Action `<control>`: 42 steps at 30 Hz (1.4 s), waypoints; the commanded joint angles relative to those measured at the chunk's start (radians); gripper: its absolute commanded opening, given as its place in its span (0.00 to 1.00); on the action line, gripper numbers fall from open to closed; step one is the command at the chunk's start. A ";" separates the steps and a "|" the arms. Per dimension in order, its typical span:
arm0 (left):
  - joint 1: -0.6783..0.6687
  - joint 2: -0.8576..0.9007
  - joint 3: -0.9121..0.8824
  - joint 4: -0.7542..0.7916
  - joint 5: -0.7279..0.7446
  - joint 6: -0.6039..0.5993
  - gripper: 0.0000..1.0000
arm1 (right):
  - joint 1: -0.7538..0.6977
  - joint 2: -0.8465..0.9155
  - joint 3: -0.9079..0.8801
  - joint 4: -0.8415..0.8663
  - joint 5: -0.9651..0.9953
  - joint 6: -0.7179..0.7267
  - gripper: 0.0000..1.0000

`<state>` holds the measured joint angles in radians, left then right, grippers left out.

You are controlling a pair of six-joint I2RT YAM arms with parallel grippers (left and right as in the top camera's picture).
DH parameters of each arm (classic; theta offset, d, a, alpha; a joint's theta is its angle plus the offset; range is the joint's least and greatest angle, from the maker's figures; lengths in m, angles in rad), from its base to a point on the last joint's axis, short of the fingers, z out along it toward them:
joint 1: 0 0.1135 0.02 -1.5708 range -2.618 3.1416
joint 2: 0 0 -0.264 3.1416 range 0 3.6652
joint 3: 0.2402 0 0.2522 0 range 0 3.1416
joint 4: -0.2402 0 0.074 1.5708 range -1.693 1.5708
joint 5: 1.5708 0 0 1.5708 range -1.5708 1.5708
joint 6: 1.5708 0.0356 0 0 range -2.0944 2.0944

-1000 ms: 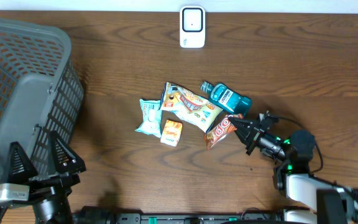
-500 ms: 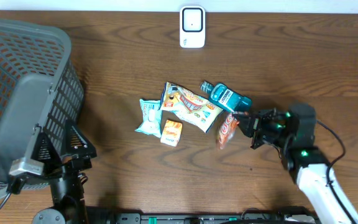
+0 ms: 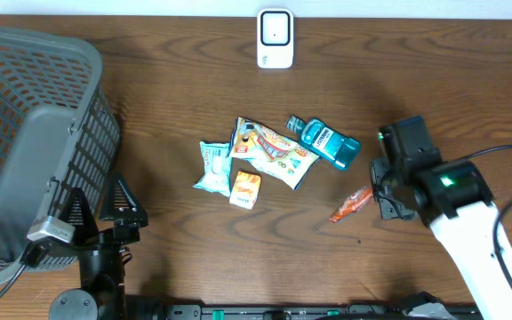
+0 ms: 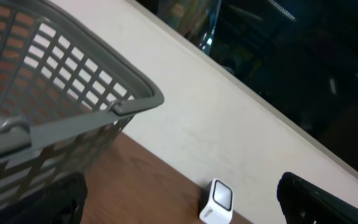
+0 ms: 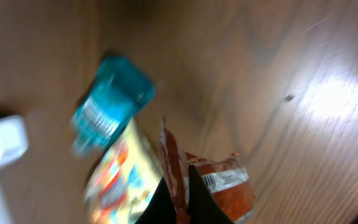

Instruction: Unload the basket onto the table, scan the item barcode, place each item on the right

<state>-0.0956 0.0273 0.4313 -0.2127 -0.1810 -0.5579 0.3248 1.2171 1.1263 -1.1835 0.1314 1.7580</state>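
Two arms are up on my screens. The right pincer (image 3: 373, 197) is clamped shut on the red snack packet (image 3: 350, 204), gripping it by one end, so that from overhead the packet shows edge-on as a thin slanted strip, to the right of the heap and below the blue bottle (image 3: 329, 142). On the right wrist view I can see the dark fingers (image 5: 201, 199) pinching the packet's upper edge, and a white barcode (image 5: 219, 181) facing the camera on its red face. I cannot tell whether the packet's free end touches the wood.

The scanner (image 3: 275, 38) stands at the far edge of the tabletop (image 3: 176, 89), well apart from the held packet and off to its upper left.

Mid-table lies the heap: a large snack bag (image 3: 276, 151) with the blue bottle touching its right side, a pale blue packet (image 3: 212, 166) on the left, and a small orange box (image 3: 245, 189) just below the bag.

My left pincer (image 3: 96, 212) hangs with its jaws spread wide and nothing between them, near the front left, just beside the grey basket (image 3: 25, 151). Its wrist camera looks past the basket's rim towards the scanner.
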 commanded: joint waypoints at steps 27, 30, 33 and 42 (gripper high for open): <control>-0.074 0.008 -0.003 -0.214 0.016 -0.139 0.98 | 0.008 0.336 0.016 -0.032 0.008 0.051 0.07; -0.074 0.008 -0.003 -0.214 0.016 -0.139 0.98 | 0.009 0.336 0.016 -0.035 0.004 0.036 0.02; -0.074 0.008 -0.003 -0.214 0.016 -0.139 0.98 | 0.010 0.336 0.016 -0.025 0.003 0.036 0.02; -0.074 0.010 -0.003 -0.208 0.017 -0.192 0.98 | 0.010 0.336 0.016 0.011 0.005 0.035 0.01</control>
<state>-0.1658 0.0311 0.4309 -0.4431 -0.1749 -0.7086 0.3298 1.5532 1.1301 -1.1793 0.1261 1.8000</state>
